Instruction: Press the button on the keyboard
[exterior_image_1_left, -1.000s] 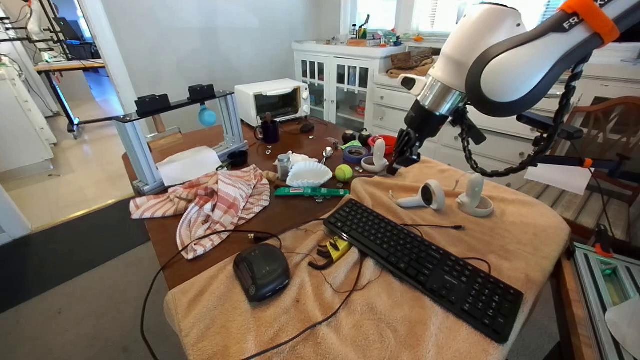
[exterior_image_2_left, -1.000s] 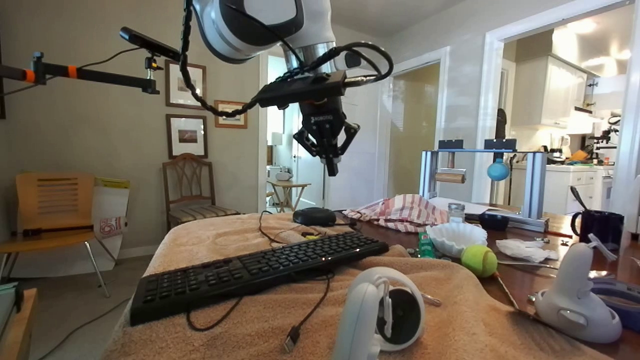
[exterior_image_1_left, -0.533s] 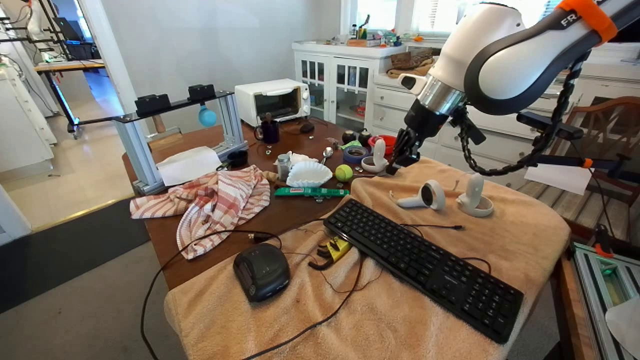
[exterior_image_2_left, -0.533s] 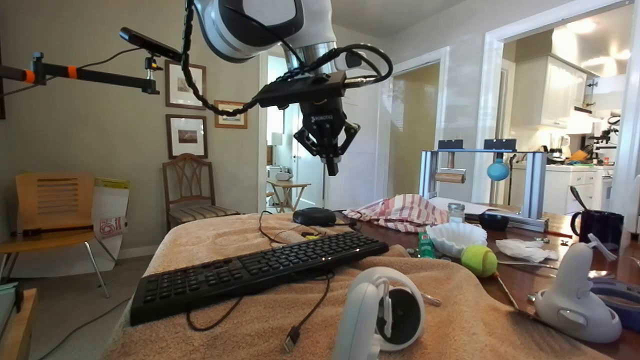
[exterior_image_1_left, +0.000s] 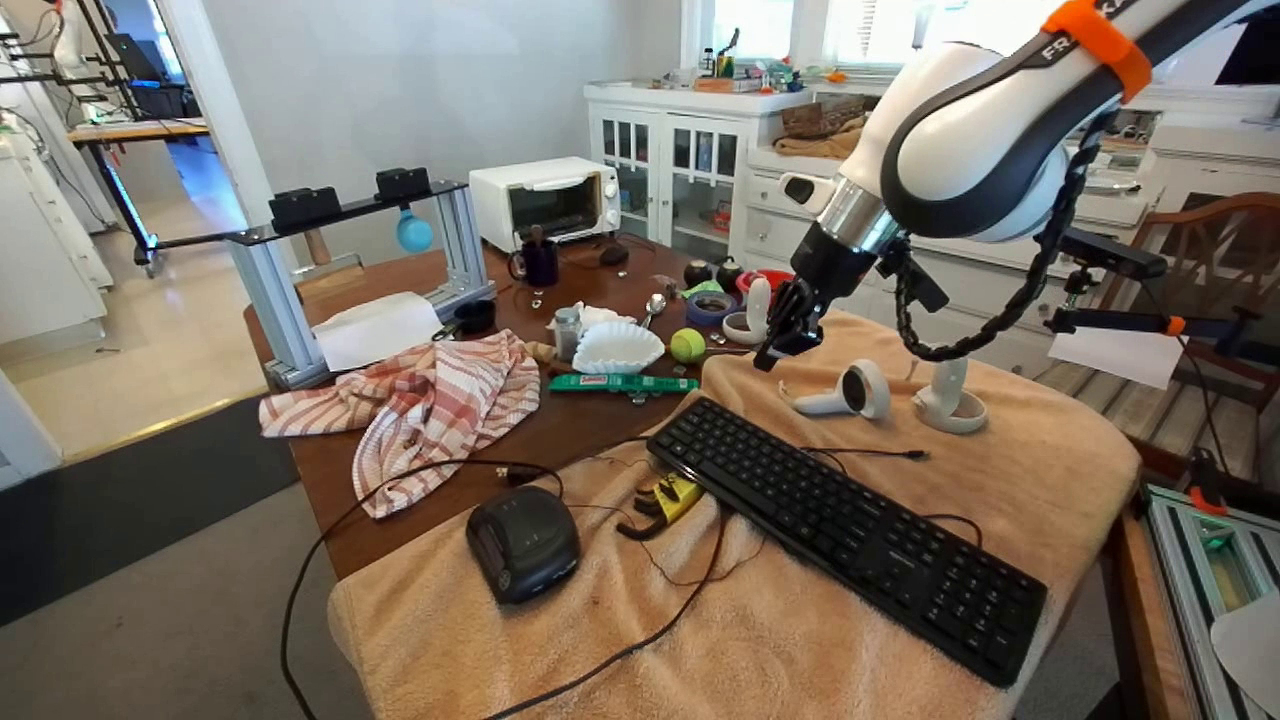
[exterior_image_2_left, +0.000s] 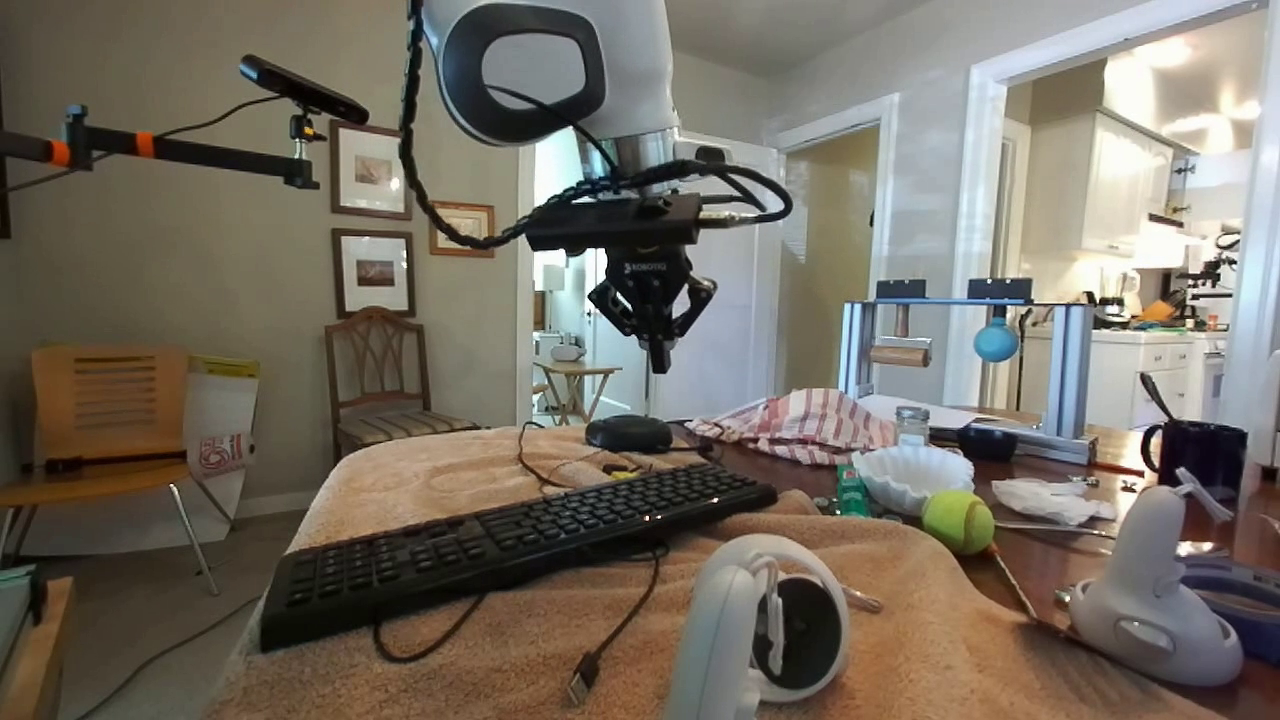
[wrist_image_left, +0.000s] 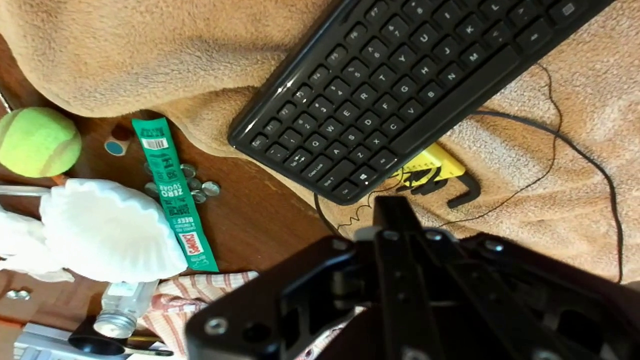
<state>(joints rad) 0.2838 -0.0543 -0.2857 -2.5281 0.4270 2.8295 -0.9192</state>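
Robotiq gripper (wrist_image_left: 394, 206): clenched, empty; wrist view, lower right.
QWERTY keyboard (wrist_image_left: 395, 86): upper right; presumably approach step; next, align, descend.

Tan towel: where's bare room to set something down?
Free: towel between long black cable and keyboard (number-pad half); also between that cable and black gadget. Crowded: wooden table around tennis ball, white fluted dish, green packet.

A dark brown table (exterior_image_1_left: 573, 420) carries a rumpled tan towel (exterior_image_1_left: 780, 625) over part of its top. On its uncovered part lie a striped cloth (exterior_image_1_left: 445, 400), 1 green packet (exterior_image_1_left: 622, 384), 1 tennis ball (exterior_image_1_left: 688, 346) and 1 white fluted dish (exterior_image_1_left: 618, 351); a glass jar (exterior_image_1_left: 567, 334), a dark mug (exterior_image_1_left: 538, 264) and a metal frame (exterior_image_1_left: 280, 312) stand there.
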